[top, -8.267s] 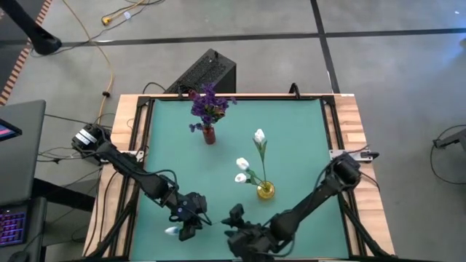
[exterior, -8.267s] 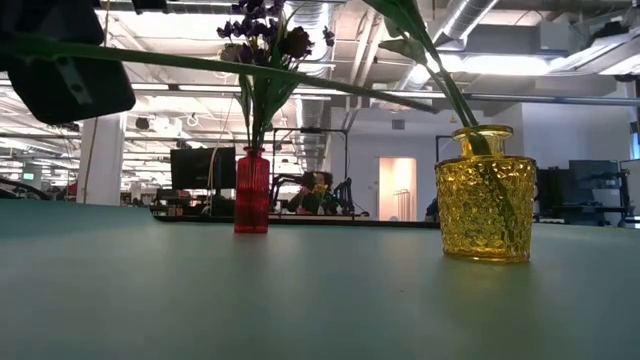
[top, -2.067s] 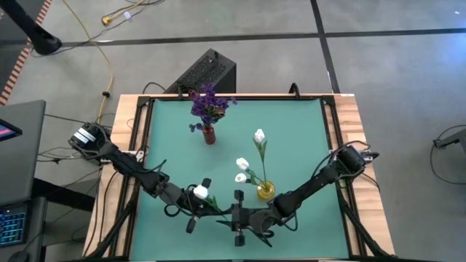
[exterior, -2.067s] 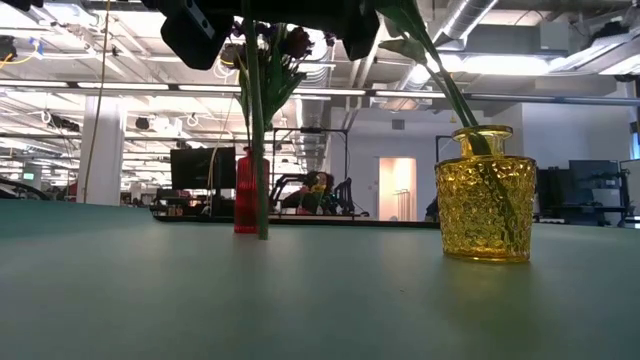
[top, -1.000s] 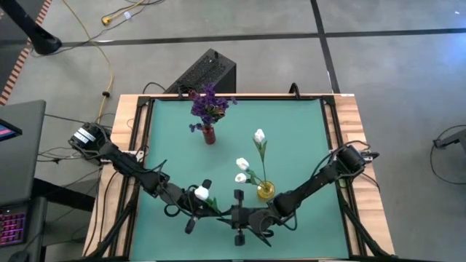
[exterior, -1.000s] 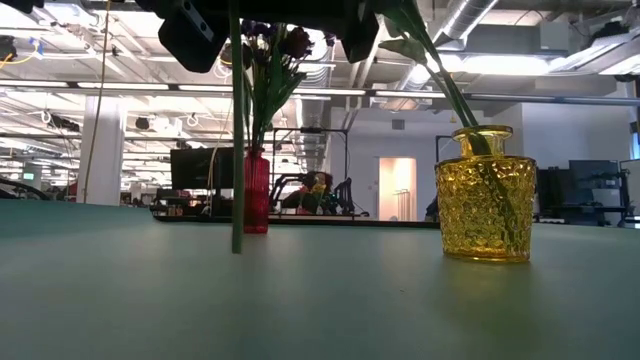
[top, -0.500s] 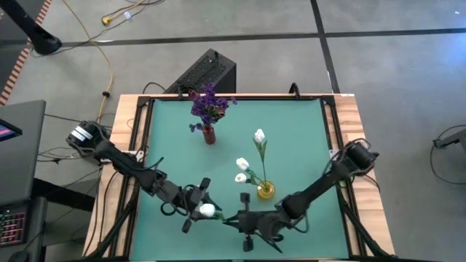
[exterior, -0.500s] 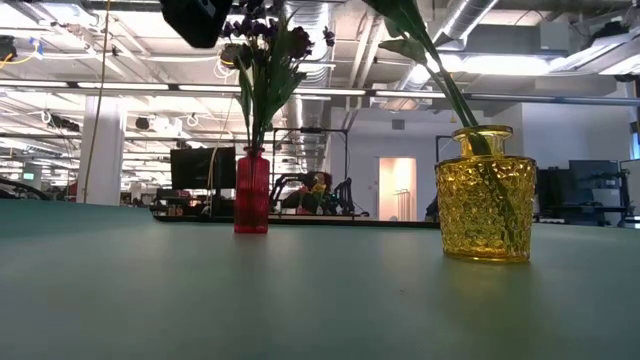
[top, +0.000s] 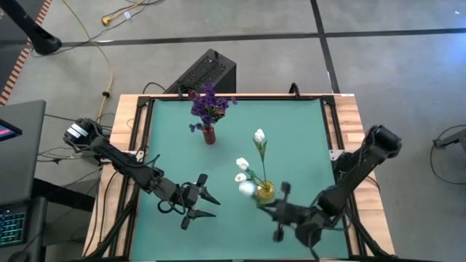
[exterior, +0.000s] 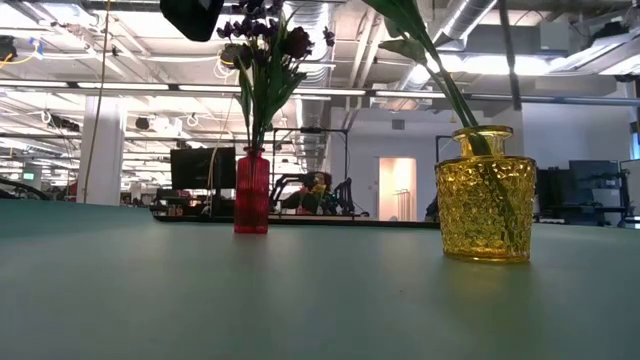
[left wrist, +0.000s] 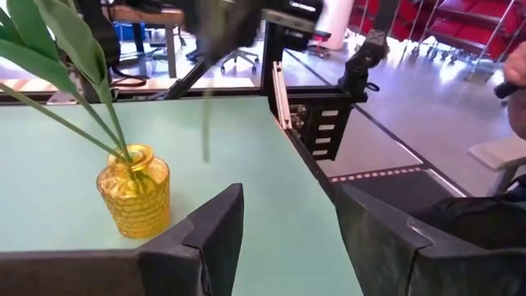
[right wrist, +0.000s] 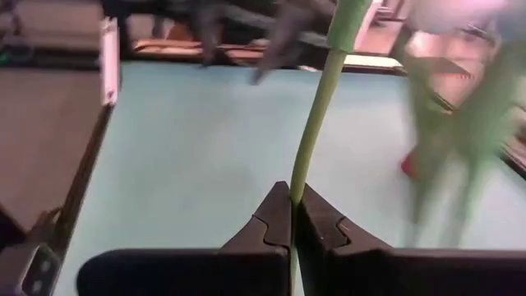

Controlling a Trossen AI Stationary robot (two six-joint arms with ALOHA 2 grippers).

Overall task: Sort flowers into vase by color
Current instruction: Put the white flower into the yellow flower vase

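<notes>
- Right gripper (right wrist: 292, 215) up over the near right part of the green table top (top: 291, 138), pinched tight on the thin green stem (right wrist: 312, 123) of a white flower (top: 247, 188).
- White bloom of that flower just left of the yellow bumpy glass vase (top: 266, 191), seen from above.
- Yellow vase on the table near the middle right, already with more white flowers on long green stems (top: 259, 137) sticking up and leaning to the far side.
- Left gripper (top: 204, 203) up over the near left part of the table, fingers (left wrist: 215, 234) spread apart, nothing between them.
- Well apart from the right gripper, with bare green table between.
- Small red glass vase (top: 209, 135) at the far left of the table, full of purple and dark red flowers (top: 210, 104).
- From table height: red vase (exterior: 251, 190) farther back on the left, yellow vase (exterior: 485, 195) closer on the right, both standing up straight.
- Black box (top: 204, 73) on the floor past the far edge of the table.
</notes>
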